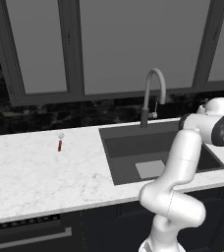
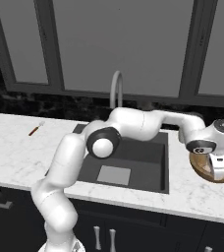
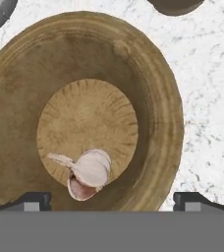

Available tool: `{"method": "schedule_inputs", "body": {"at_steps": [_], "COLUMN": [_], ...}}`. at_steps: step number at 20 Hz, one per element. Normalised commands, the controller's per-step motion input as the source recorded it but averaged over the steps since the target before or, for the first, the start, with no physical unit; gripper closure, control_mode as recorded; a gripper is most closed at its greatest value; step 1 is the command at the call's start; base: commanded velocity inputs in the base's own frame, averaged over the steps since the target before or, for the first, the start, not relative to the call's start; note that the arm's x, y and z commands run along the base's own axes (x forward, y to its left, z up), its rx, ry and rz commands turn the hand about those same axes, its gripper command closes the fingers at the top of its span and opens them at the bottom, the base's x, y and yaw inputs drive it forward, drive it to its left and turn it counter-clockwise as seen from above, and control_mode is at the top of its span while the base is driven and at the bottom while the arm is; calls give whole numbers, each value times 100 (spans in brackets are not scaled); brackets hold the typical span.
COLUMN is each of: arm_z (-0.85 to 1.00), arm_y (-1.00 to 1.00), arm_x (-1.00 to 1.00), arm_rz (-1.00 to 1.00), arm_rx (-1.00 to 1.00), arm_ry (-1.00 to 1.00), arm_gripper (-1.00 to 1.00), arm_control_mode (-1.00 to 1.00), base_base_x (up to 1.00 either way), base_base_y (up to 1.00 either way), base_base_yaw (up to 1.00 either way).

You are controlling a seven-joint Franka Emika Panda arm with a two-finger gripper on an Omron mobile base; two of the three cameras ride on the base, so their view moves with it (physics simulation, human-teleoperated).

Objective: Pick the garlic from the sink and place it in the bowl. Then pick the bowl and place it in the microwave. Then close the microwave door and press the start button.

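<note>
With the garlic (image 3: 88, 172) resting in the bowl (image 3: 158, 98), the end effector (image 3: 111, 201) hangs released directly above; rim grasp next, likely.

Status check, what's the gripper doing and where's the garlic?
Gripper open, above bowl. Garlic lying on bowl floor. Sink holds nothing. Nothing in the way.

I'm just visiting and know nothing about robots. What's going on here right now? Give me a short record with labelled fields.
garlic: lying on the floor of the bowl, not held
bowl: tan wooden, on the white marble counter to the right of the sink
gripper: open, hanging directly above the bowl, fingertips spread wide
sink: dark basin, no garlic seen in it
faucet: curved, grey, behind the sink
small red-handled utensil: on the counter left of the sink
stage: garlic is in the bowl; bowl not yet lifted
</note>
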Motion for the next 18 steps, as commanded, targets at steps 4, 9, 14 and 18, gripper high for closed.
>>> {"method": "schedule_inputs", "body": {"at_steps": [4, 9, 14, 18], "arm_z": [0, -2, -20, -30], "arm_y": [-13, -7, -6, -11], "arm_x": [-24, -3, 0, 0], "arm_rz": [-11, -7, -6, -4], "arm_rx": [3, 1, 2, 3], "arm_ry": [0, 0, 0, 0], "arm_gripper": [-100, -100, -100, -100], "arm_control_mode": [-100, -100, -100, -100], "base_base_x": [0, 0, 0, 0], "base_base_y": [0, 0, 0, 0], "base_base_yaw": [0, 0, 0, 0]}}
